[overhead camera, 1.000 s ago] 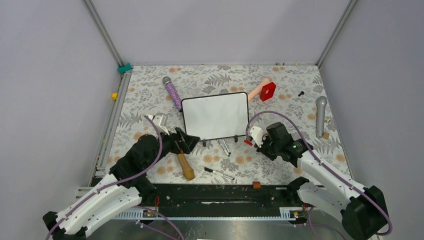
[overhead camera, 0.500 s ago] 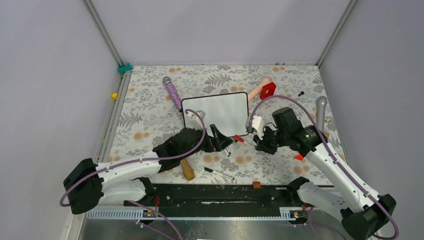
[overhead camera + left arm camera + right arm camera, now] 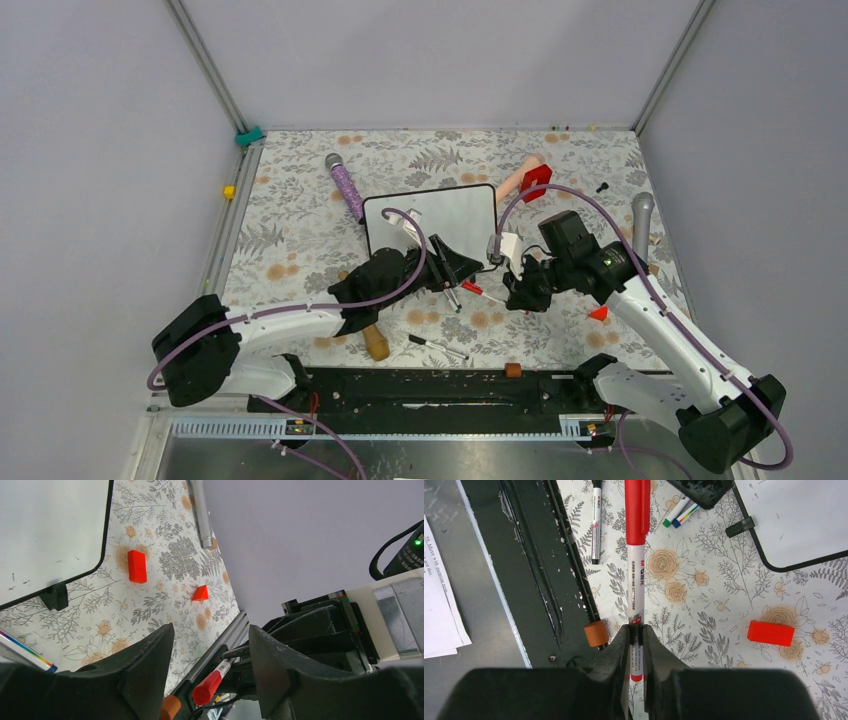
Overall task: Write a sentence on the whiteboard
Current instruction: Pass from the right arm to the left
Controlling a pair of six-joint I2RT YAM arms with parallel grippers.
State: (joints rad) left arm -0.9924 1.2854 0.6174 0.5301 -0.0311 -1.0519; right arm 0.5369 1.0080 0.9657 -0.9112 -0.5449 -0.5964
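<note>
Both pincers are set for uncapping: red marker [image 3: 636, 590] clamped by the right pincer [image 3: 637, 630]; parted left pincer [image 3: 211, 632] must be closed on its cap [image 3: 207, 687].

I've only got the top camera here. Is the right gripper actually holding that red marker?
Observer: Yes, the right wrist view shows the right gripper shut on the red marker's back end.
Operator: Is it capped?
Observer: Yes, the red cap is on, pointing away from that gripper.
Operator: And the other arm?
Observer: The left gripper is open in its wrist view, the cap tip between its fingers, gaps on both sides.
</note>
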